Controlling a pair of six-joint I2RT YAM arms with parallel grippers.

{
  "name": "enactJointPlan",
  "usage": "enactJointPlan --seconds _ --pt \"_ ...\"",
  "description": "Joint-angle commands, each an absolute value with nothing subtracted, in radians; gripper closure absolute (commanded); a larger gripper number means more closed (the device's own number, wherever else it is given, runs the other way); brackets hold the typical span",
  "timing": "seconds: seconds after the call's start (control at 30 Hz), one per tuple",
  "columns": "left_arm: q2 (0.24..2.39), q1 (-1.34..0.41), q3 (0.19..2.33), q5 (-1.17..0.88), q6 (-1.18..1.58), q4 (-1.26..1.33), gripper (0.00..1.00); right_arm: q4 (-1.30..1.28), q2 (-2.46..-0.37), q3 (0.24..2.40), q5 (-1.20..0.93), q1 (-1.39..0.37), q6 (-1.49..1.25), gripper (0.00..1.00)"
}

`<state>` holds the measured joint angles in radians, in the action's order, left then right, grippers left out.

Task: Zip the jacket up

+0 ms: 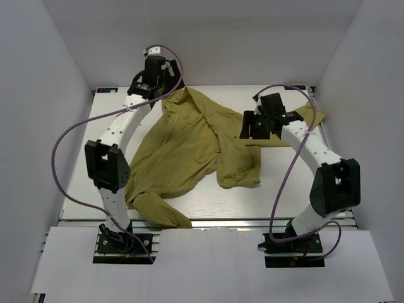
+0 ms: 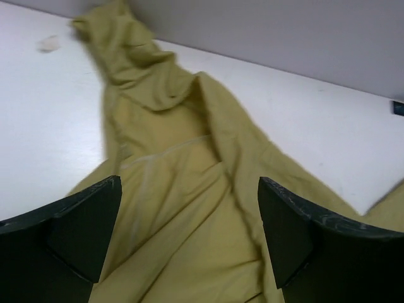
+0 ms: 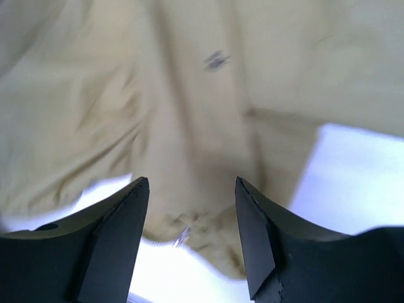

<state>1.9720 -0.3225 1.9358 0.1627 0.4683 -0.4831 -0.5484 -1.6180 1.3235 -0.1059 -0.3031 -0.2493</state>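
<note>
White panels wall in a pale desk, with both arm bases bolted at its near edge. Across the middle of the desk lies the jacket, olive-yellow, rumpled and flat on the surface. It runs from the far edge down to the near-left corner, where a sleeve trails beside the left base. Another part reaches toward the far-right corner. Its front looks open, with one panel folded over itself near the centre, so no zipping appears done.

The left arm reaches to the far-left end of the garment. The right arm bends in over the jacket's right side. In the left wrist view the left jaws stand wide apart with nothing between their fingers; below them the cloth runs away to the hood. The right jaws are also parted and grip nothing, their fingers hovering well above blurred fabric at a hem edge. A small pale glint sits there; I cannot tell whether it is zipper hardware.

By my reading, the step in hand is laying out the jacket and finding the zipper. Next, the two front edges must be brought together at the bottom hem, one side pinned and the slider seated before pulling.
</note>
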Motion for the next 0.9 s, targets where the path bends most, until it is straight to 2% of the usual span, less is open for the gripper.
enactJointPlan --seconds 0.0,0.1,0.2,0.33,0.43,0.87 --pt "1.968 -0.318 1.864 0.313 0.373 -0.767 0.02 -0.566 -1.548 1.226 -0.152 -0.411 -0.212 0.37" --pt "2.021 -0.318 1.832 0.333 0.357 -0.807 0.02 -0.56 -1.511 1.154 -0.204 -0.59 -0.19 0.37" --pt "2.112 -0.318 1.851 0.408 0.348 -0.805 0.02 -0.447 -1.493 1.068 -0.293 -0.789 -0.202 0.37" --pt "2.23 -0.316 1.946 0.379 0.301 -0.801 0.02 -0.425 -1.555 1.081 -0.226 -0.987 -0.175 0.36" --pt "2.272 -0.316 2.006 0.373 0.285 -0.759 0.02 -0.423 -1.636 1.123 -0.173 -1.055 -0.161 0.36" --pt "2.321 -0.299 2.026 0.434 0.298 -0.706 0.08 -0.37 -1.776 1.213 -0.232 -1.131 -0.081 0.35"
